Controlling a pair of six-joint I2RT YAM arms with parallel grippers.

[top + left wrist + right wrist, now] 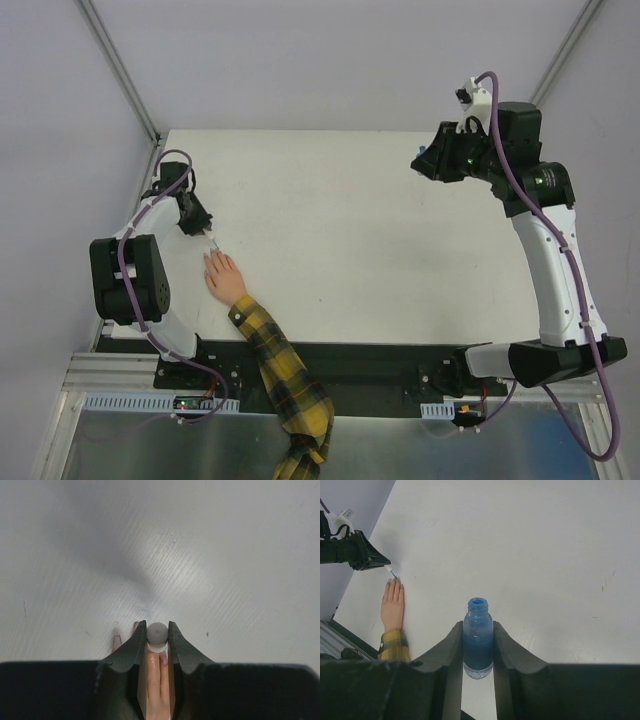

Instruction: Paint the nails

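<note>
I read table (380, 230) matt white, faintly scuffed | bottle (478, 640) glossy, clear | sleeve (280, 370) at 6 o'clock woven plaid cloth

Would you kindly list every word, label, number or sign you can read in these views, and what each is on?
None can be read.
The blue bottle in the right gripper shows no label; the brush in the left gripper, the plaid sleeve and the table carry no print.
Anything on the arm bases is too small to tell.
</note>
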